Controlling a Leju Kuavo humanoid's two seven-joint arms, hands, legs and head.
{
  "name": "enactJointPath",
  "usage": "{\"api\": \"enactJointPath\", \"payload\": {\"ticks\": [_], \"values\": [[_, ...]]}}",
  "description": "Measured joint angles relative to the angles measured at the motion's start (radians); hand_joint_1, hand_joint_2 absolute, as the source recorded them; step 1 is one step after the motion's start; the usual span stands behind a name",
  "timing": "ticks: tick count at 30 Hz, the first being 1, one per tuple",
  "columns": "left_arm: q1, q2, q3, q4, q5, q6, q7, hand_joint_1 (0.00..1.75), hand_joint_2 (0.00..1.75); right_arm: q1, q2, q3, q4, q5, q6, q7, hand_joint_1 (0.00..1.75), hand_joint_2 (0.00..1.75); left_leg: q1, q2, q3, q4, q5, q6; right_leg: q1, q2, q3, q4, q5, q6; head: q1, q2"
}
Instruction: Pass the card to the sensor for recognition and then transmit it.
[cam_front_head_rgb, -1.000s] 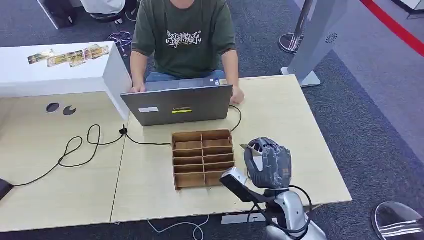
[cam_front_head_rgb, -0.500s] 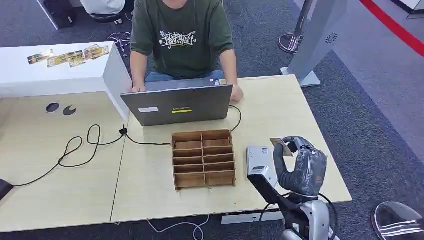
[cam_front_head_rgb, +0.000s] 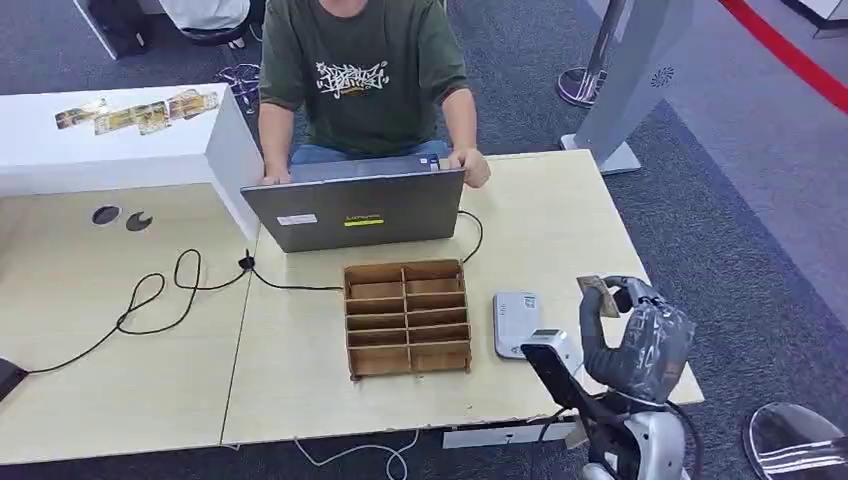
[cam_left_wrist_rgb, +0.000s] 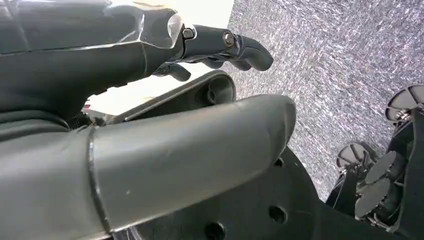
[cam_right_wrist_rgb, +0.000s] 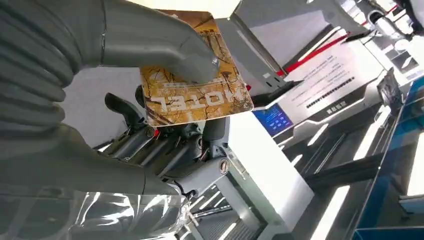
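While beside the bare wooden organizer, card in right robot hand.

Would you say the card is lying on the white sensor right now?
No, the robot hand holds the card up in the air, off to the side of the sensor.

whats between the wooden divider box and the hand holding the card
In the head view, the white card sensor lies flat on the table between the wooden divider box and the right hand, which holds the card.
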Motion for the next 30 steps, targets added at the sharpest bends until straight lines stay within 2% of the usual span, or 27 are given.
{"api": "enactJointPath", "payload": {"ticks": [7, 13, 19, 30], "values": [[0.000, -0.001, 0.000, 0.000, -0.017, 0.000, -0.001, 0.00, 0.00, -0.018, 0.021, -0.034, 0.003, -0.001, -0.002, -0.023, 1.75, 1.75, 0.000, 0.000, 0.000, 0.000, 0.000, 0.000, 0.000, 0.000, 0.000, 0.000, 0.000, 0.000, 0.000, 0.000], [-0.001, -0.004, 0.000, 0.000, -0.042, -0.004, 0.000, 0.00, 0.00, -0.102, 0.039, -0.040, 0.037, -0.039, -0.002, -0.069, 1.75, 1.75, 0.000, 0.000, 0.001, 0.000, 0.000, 0.000, 0.000, 0.000, 0.001, 0.000, 0.000, 0.000, 0.000, 0.000], [-0.003, -0.006, 0.000, 0.000, -0.068, -0.010, 0.001, 0.00, 0.00, -0.221, 0.059, -0.038, 0.112, -0.070, 0.001, -0.106, 1.75, 1.75, 0.000, 0.000, 0.001, 0.000, 0.001, 0.000, 0.000, 0.000, 0.001, 0.001, 0.000, 0.000, 0.000, 0.000], [-0.008, -0.006, 0.000, 0.000, -0.108, -0.016, 0.013, 0.00, 0.00, -0.478, 0.113, 0.002, 0.327, -0.115, 0.010, -0.129, 1.75, 1.75, 0.000, 0.000, 0.000, 0.000, 0.001, 0.000, 0.000, 0.001, 0.000, 0.001, 0.001, -0.001, 0.000, 0.000]]}}
